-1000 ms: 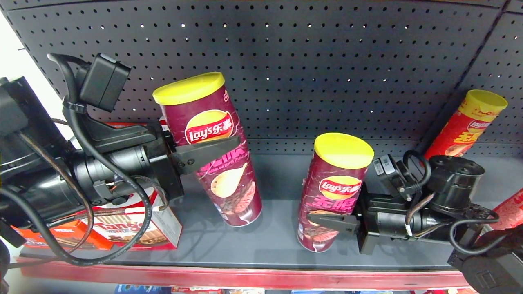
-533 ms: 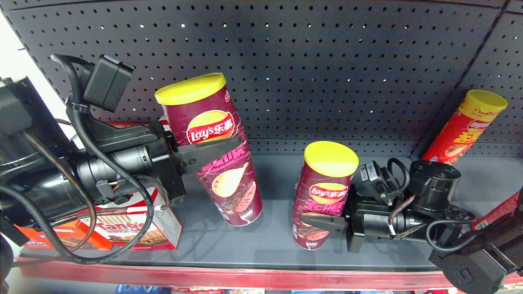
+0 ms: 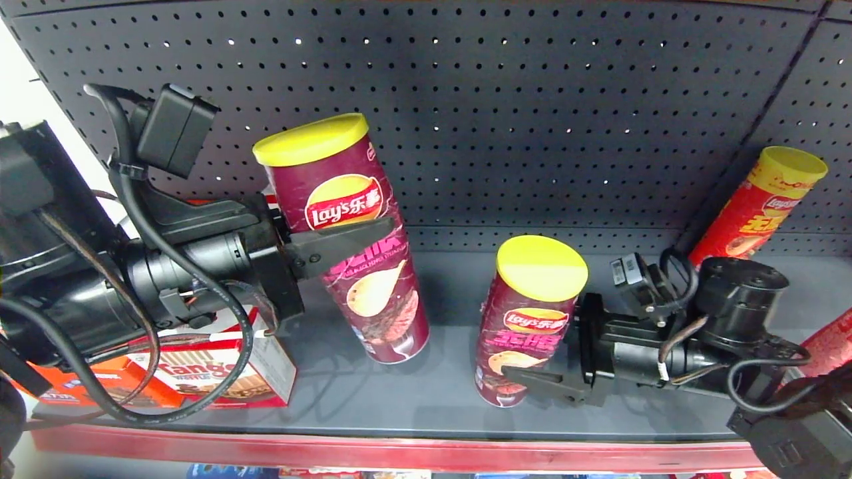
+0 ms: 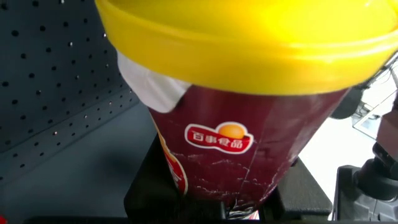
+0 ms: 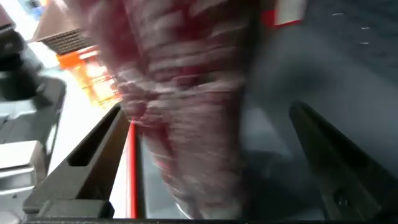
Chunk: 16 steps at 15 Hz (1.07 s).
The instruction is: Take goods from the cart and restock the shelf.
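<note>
Maroon card with a yellow lid marks both of the cans being restocked. The standing can [image 3: 527, 326] is already set upright on the grey shelf [image 3: 432, 407], toward its front edge. The right gripper [image 3: 519, 366] is placed around its lower half with the fingers [image 5: 81, 163] spread, and a gap is left beside one of them. This can is therefore judged to be delivered and released, with only the arm's withdrawal left. The held can [image 3: 363, 293] is clamped around its upper half by the left gripper [image 3: 359, 234], in front of the pegboard [image 3: 532, 100] and nearer the shelf's left end. It looks somewhat tilted, and whether its base is touching the shelf cannot be told. Its placing is judged unfinished, since it has to be stood squarely and let go. A red can [image 3: 765, 206] is stood upright at the back right. A wafer box [image 3: 219, 376] is laid flat at the left end, beneath the left arm. How much is left to be fetched from the cart cannot be judged here.
</note>
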Motion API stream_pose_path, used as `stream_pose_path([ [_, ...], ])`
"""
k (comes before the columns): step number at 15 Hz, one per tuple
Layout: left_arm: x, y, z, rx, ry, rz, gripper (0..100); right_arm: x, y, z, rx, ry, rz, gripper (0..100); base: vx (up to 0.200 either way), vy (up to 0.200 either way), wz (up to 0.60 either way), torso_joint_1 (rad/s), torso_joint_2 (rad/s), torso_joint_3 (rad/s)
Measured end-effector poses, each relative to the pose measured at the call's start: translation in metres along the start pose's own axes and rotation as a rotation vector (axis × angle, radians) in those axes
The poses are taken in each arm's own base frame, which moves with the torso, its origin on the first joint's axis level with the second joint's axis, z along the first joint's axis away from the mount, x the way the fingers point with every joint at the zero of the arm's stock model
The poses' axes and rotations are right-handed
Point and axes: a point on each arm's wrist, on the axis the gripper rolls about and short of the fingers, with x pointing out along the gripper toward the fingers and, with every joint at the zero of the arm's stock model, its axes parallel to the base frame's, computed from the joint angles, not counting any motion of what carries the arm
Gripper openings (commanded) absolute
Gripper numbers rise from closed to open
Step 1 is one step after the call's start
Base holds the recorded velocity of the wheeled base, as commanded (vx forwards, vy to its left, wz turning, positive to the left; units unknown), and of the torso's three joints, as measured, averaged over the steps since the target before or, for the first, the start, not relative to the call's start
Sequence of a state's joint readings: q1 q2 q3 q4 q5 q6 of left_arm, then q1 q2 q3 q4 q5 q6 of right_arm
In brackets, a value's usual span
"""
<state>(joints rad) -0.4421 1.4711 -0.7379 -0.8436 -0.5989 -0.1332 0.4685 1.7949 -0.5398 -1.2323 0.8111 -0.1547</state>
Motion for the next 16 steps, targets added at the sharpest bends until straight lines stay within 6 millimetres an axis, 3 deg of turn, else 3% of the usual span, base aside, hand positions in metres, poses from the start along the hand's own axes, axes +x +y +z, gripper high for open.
stream_pose_path([
  [8,-0.001,0.0,0.002,0.004,-0.008,0.008,0,-0.069,0.046,0.057,0.068,-0.062,-0.357,100,0.0,0.0,0.0,0.0,0.0,0.0],
  [12,-0.003,-0.002,0.007,0.011,-0.021,0.008,0,-0.107,0.079,0.068,0.13,0.056,-0.729,100,0.0,0.0,0.0,0.0,0.0,0.0],
  [16,-0.002,-0.003,0.014,0.025,-0.04,0.0,0,-0.152,0.13,0.064,0.101,0.118,-0.894,100,0.0,0.0,0.0,0.0,0.0,0.0],
])
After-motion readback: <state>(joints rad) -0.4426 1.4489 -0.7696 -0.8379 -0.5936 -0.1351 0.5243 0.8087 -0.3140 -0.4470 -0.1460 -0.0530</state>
